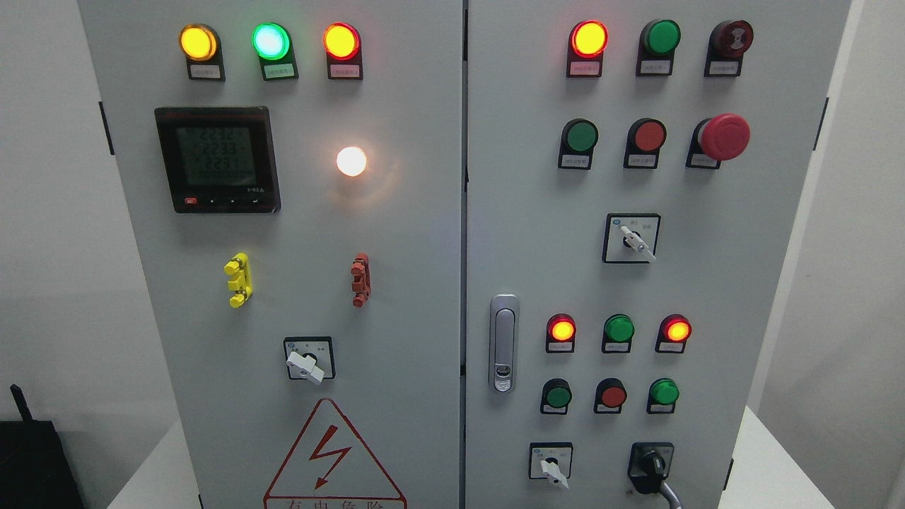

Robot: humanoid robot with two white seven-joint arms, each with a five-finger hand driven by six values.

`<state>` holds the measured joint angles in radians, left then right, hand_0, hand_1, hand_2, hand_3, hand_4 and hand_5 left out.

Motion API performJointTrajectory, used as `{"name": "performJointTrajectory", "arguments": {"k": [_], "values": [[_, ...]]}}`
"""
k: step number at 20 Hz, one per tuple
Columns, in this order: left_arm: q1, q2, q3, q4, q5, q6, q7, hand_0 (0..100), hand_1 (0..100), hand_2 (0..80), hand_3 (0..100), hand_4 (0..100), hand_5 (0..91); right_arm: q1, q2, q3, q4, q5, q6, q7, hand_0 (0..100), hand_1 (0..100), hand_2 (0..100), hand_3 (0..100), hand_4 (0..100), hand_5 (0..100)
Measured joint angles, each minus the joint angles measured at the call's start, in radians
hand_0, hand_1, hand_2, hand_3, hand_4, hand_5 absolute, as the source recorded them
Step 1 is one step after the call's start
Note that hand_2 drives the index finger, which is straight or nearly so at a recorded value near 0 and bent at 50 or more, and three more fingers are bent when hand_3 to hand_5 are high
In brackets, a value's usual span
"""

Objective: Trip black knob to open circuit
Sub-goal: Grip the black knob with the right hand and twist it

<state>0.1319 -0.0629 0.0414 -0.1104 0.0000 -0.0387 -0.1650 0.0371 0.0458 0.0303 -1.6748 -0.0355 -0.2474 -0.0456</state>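
Note:
The black knob (651,469) sits at the lower right of the grey cabinet's right door (742,297), on a black square plate, with a grey cable curving away below it. Its handle points downward. Beside it to the left is a white-handled selector switch (551,466). Neither of my hands shows anywhere in the head view.
The cabinet carries lit red, yellow and green lamps, a digital meter (218,160), a red emergency mushroom button (722,136), two more white selector switches (633,240) (307,362) and a silver door latch (503,343). A black object (32,459) stands at the lower left.

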Motion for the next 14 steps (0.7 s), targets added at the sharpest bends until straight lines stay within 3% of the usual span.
{"name": "performJointTrajectory", "arguments": {"k": [14], "values": [[0.0, 0.0, 0.0, 0.0, 0.0, 0.0, 0.0, 12, 39, 0.0, 0, 0, 0.0, -0.001, 0.0, 0.019, -0.005, 0.0, -0.001, -0.003, 0, 0, 0, 100, 100, 100]]}}
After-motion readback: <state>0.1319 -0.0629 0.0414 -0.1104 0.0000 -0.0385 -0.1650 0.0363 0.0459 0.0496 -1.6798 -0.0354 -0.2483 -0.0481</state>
